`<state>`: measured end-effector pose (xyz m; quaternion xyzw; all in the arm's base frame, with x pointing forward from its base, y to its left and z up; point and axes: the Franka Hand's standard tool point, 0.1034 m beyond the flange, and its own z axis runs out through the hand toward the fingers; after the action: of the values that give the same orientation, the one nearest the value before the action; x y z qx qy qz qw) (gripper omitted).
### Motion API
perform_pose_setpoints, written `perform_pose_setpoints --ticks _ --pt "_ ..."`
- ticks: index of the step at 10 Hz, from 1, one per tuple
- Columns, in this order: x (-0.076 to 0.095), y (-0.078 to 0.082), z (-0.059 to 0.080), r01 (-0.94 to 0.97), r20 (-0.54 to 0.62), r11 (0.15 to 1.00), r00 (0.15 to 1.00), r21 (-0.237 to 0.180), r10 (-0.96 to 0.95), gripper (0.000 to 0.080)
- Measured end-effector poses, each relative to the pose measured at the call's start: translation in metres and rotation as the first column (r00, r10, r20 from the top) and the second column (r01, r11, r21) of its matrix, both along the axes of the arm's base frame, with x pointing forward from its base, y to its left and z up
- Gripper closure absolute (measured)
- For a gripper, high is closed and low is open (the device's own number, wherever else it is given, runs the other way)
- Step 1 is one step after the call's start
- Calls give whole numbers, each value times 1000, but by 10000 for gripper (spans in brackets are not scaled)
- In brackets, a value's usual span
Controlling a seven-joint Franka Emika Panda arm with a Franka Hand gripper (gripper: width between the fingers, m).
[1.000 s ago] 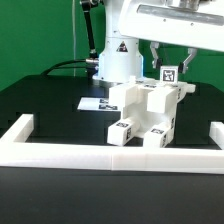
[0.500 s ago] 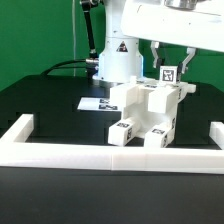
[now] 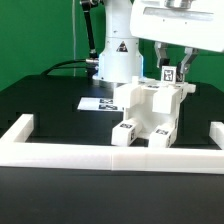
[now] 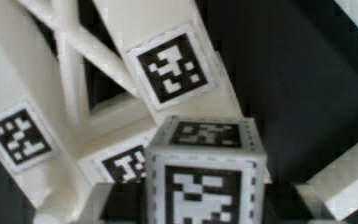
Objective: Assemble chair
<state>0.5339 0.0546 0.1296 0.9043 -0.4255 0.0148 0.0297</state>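
Green sheeting backs a black table, fenced along its near edge and both sides by a long white rail. At the centre we see the partly built chair, a chunky white stack of slabs and blocks standing on the table, with black-and-white square tags on its two lowest front blocks. Just behind it, toward the exterior view's left, the marker board lies flat on the table, and the arm's white base rises beyond that. The gripper hangs over the chair's rear corner on the exterior view's right, its dark fingers pointing down on either side of a small tagged block that stands upright at the top of the structure. The fingers are clamped on that block. From the wrist, the same block fills the foreground, with the chair's white, tagged bars crossing against the dark table below.
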Motion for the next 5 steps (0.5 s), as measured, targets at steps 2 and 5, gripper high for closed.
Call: perform_pose_setpoints --ticks 2,5 --pt "0 2 0 103 5 995 995 10 -103 511" --pt "-1 6 0 264 9 964 964 30 -265 511"
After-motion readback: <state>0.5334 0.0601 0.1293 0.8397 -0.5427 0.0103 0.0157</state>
